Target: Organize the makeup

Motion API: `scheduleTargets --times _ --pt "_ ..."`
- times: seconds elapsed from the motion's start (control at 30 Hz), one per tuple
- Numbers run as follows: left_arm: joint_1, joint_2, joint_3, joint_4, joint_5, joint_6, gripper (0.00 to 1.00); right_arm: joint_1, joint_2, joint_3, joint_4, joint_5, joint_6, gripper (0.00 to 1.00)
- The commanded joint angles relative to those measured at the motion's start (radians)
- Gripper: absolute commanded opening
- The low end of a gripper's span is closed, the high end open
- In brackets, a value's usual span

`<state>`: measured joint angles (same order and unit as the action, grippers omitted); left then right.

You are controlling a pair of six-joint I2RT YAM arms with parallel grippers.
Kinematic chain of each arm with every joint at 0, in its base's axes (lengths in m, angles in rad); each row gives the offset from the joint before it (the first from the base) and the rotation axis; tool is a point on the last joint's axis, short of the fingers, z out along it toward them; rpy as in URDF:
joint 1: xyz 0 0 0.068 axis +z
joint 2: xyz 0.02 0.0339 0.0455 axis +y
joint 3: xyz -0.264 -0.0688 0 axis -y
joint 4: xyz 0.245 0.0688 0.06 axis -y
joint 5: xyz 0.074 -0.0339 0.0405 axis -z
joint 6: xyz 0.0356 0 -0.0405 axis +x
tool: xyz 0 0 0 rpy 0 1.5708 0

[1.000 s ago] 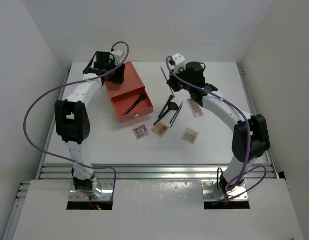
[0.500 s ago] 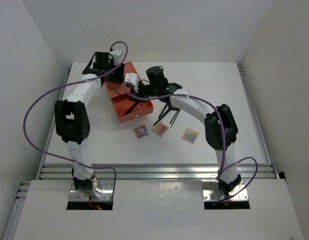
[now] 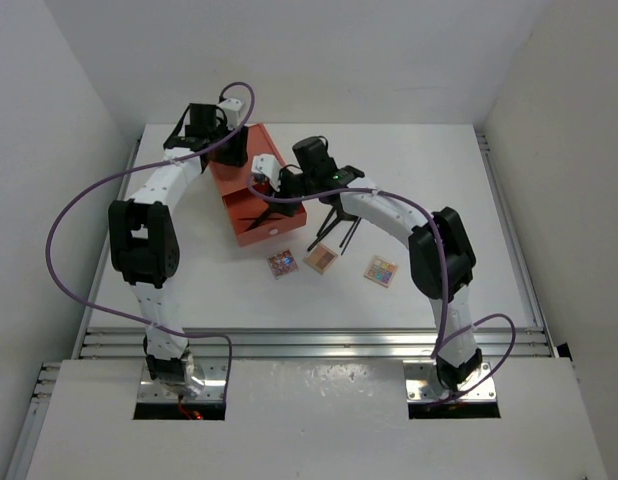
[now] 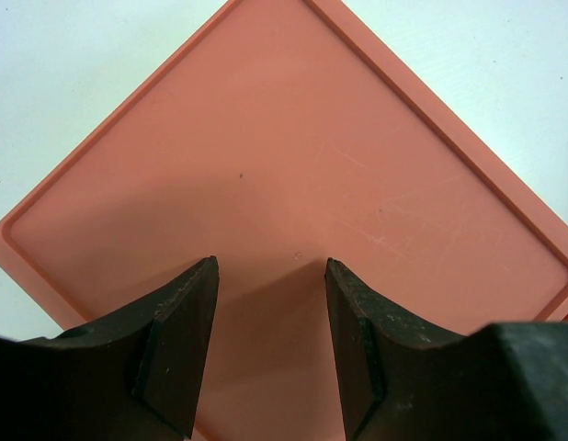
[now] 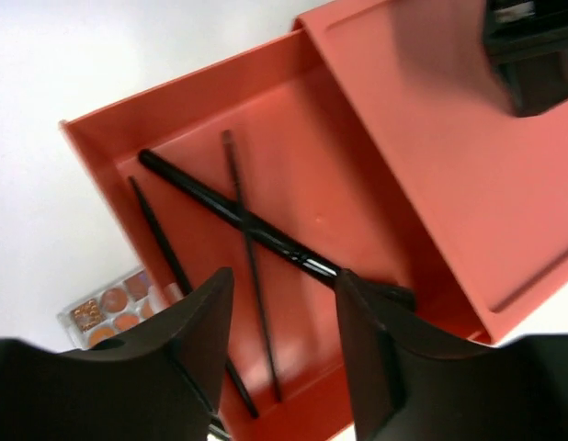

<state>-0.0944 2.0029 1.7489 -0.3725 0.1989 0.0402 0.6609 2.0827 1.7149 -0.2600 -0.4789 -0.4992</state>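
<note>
The orange drawer box [image 3: 239,190] stands at the back left with its drawer [image 5: 293,119] pulled out. Three thin black brushes lie crossed inside it; the thickest [image 5: 231,213] runs diagonally. My right gripper [image 5: 284,280] hangs open just above them, holding nothing; in the top view my right gripper [image 3: 273,188] is over the drawer. My left gripper [image 4: 270,266] hangs over the box's flat lid [image 4: 293,175], jaws apart with nothing between them. More brushes [image 3: 335,226] lie on the table right of the drawer. Three small palettes [image 3: 282,263] [image 3: 320,259] [image 3: 380,270] lie in front.
One palette [image 5: 109,308] shows beside the drawer's outer wall in the right wrist view. The right arm [image 3: 389,210] stretches across the table's middle toward the box. White walls enclose the table on three sides.
My right gripper has swung from the table's back right across to the drawer and opened, letting go of a brush that now lies in the drawer. The left arm has not moved.
</note>
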Motion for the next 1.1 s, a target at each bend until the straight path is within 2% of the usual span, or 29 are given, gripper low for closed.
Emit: scheduleTargets --times 0.0,0.07,0.13,0.17,0.2,0.23,0.27,0.3,0.37,0.4,0.43,0.47,0.5,0.57,0.67,0.83,1.07 --pt "0.019 0.027 -0.022 -0.034 0.008 -0.013 0.56 0.003 -0.036 -0.011 0.128 0.042 0.047 0.52" --pt "0.019 0.027 -0.022 -0.034 0.008 -0.013 0.56 0.0 -0.05 -0.026 0.171 0.086 0.136 0.54" --pt "0.019 0.027 -0.022 -0.034 0.008 -0.013 0.56 -0.004 -0.096 -0.09 0.325 0.175 0.244 0.58" --pt "0.019 0.027 -0.022 -0.034 0.008 -0.013 0.56 -0.006 -0.123 -0.115 0.368 0.327 0.349 0.58" --pt "0.019 0.027 -0.022 -0.034 0.008 -0.013 0.56 -0.026 -0.16 -0.195 0.483 0.382 0.458 0.58" --pt "0.019 0.027 -0.022 -0.034 0.008 -0.013 0.56 -0.03 -0.194 -0.224 0.507 0.434 0.526 0.58" --pt "0.019 0.027 -0.022 -0.034 0.008 -0.013 0.56 -0.04 -0.21 -0.28 0.522 0.595 0.577 0.58" --pt "0.019 0.027 -0.022 -0.034 0.017 -0.013 0.56 -0.065 -0.242 -0.329 0.503 0.65 0.734 0.58" --pt "0.019 0.027 -0.022 -0.034 0.017 -0.022 0.56 -0.081 -0.274 -0.388 0.432 0.808 0.822 0.52" --pt "0.019 0.027 -0.022 -0.034 0.017 -0.022 0.56 -0.098 -0.282 -0.403 0.401 0.833 0.941 0.5" --pt "0.019 0.027 -0.022 -0.034 0.028 -0.022 0.56 -0.116 -0.292 -0.431 0.307 0.868 0.98 0.49" --pt "0.019 0.036 -0.022 -0.034 0.028 -0.022 0.56 -0.136 -0.289 -0.439 0.276 0.878 1.014 0.46" --pt "0.019 0.036 -0.022 -0.034 0.028 -0.022 0.56 -0.153 -0.279 -0.44 0.192 0.875 1.119 0.45" --pt "0.019 0.036 -0.022 -0.034 0.028 -0.022 0.56 -0.168 -0.27 -0.454 0.157 0.893 1.185 0.44" --pt "0.019 0.036 -0.022 -0.034 0.028 -0.022 0.56 -0.178 -0.239 -0.485 0.156 0.931 1.209 0.44" --pt "0.019 0.036 -0.022 -0.034 0.028 -0.022 0.56 -0.216 -0.142 -0.437 0.036 0.901 1.31 0.43" --pt "0.019 0.036 -0.022 -0.034 0.01 -0.022 0.56 -0.221 -0.105 -0.42 0.001 0.862 1.337 0.31"
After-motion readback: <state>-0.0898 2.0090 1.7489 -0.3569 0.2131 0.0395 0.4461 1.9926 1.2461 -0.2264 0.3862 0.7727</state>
